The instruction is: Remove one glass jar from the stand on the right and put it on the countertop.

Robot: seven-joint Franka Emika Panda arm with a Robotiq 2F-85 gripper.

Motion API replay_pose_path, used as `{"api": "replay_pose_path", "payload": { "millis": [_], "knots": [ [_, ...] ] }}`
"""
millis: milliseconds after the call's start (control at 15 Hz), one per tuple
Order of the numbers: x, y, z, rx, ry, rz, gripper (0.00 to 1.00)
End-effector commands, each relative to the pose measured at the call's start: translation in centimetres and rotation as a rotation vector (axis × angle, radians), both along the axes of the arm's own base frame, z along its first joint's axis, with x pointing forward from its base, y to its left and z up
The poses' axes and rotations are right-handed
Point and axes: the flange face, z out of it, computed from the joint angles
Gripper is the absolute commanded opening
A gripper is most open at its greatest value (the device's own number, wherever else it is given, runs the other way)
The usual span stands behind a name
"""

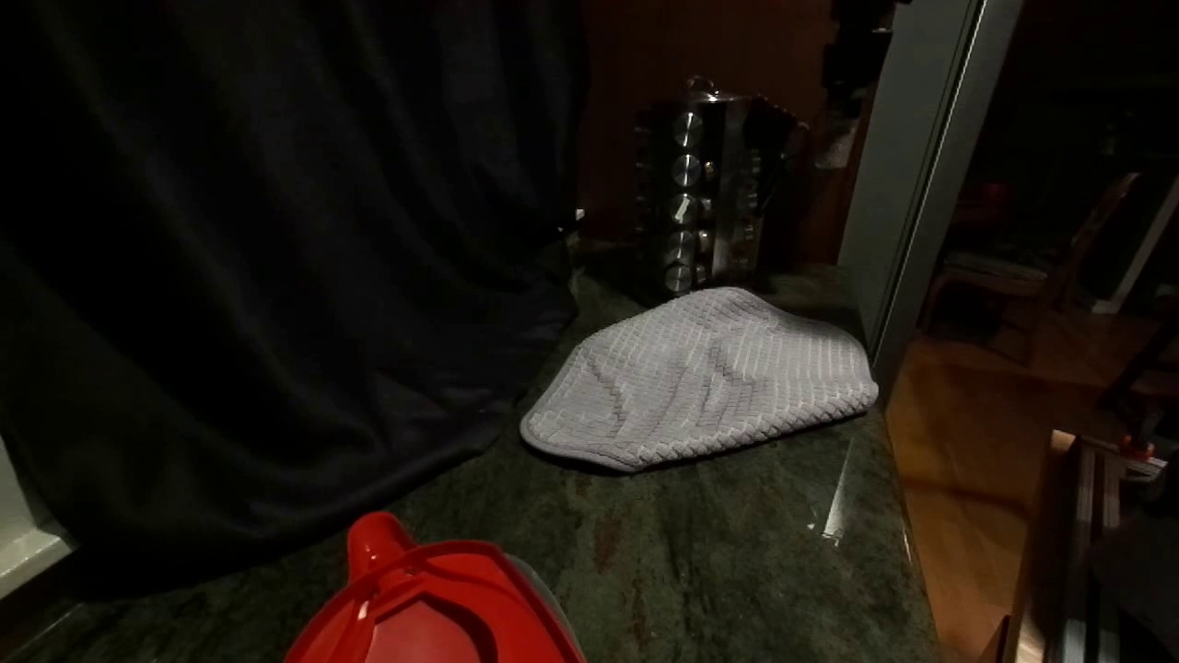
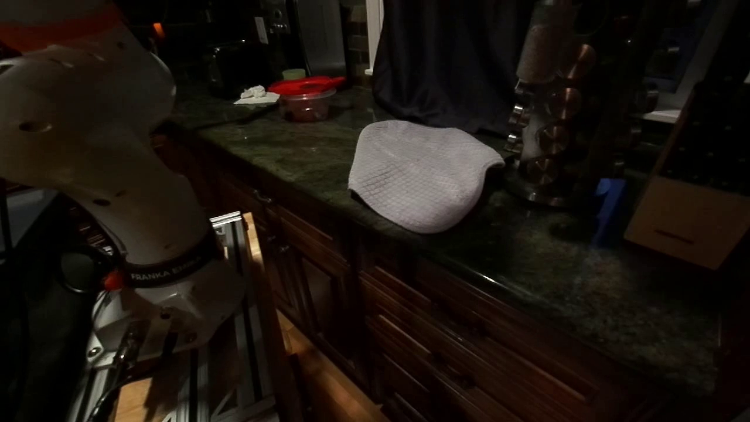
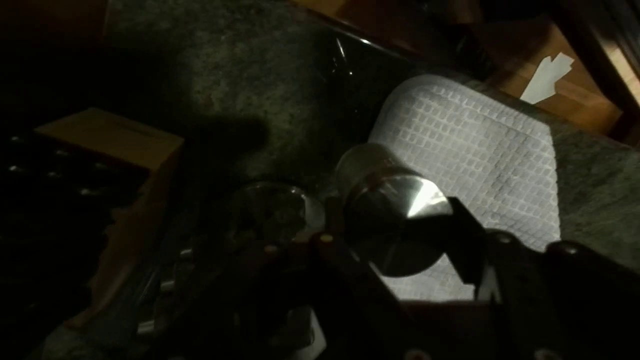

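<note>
Wrist view had me nearly over the pincer (image 3: pixel 394 215), its two dark fingers drawn in on either side of a shiny metal lid, so I took it to be gripping that one glass jar (image 3: pixel 387 202). The jar hung lid uppermost, and in an exterior view its pale, grainy contents showed against the upper tiers of the spice rack (image 2: pixel 554 140). By my reading the removal was done and the setting-down was left: the jar had yet to touch the countertop (image 2: pixel 621 299), that dark green stone underneath. Other round lids sat in the rack in both exterior views, near enough that a sideways swing might, I judged, knock them. A grey quilted cloth (image 1: pixel 700 387) lay beside the rack and, seen from the wrist, partly behind the jar; letting go there would probably mean landing on stone rather than fabric. Past the rack stood a wooden knife block (image 2: pixel 685 217), with a blue thing (image 2: pixel 609 205) I couldn't identify between the two. Well apart, and unlikely to trouble anyone, were a red-lidded bowl (image 2: pixel 306 99), some crumpled white paper (image 2: pixel 256 94) and a black curtain (image 1: pixel 304 230). Dimness hid how much space separated jar from rack.
</note>
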Motion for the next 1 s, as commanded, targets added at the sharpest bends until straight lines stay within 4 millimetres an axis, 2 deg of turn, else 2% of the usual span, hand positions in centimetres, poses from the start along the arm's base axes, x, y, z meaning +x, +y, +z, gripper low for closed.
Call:
{"api": "replay_pose_path", "payload": {
  "millis": [0, 200, 267, 533, 933],
  "knots": [
    [-0.7, 0.1, -0.5, 0.009, 0.012, -0.001, 0.5],
    [-1.5, 0.5, -0.8, 0.015, 0.016, 0.001, 0.5],
    [-1.5, 0.5, -0.7, 0.015, 0.015, 0.002, 0.25],
    [-1.3, 0.8, -3.4, -0.063, -0.015, -0.015, 0.25],
    [-2.0, -0.5, -9.3, -0.091, -0.008, -0.076, 0.25]
  ]
}}
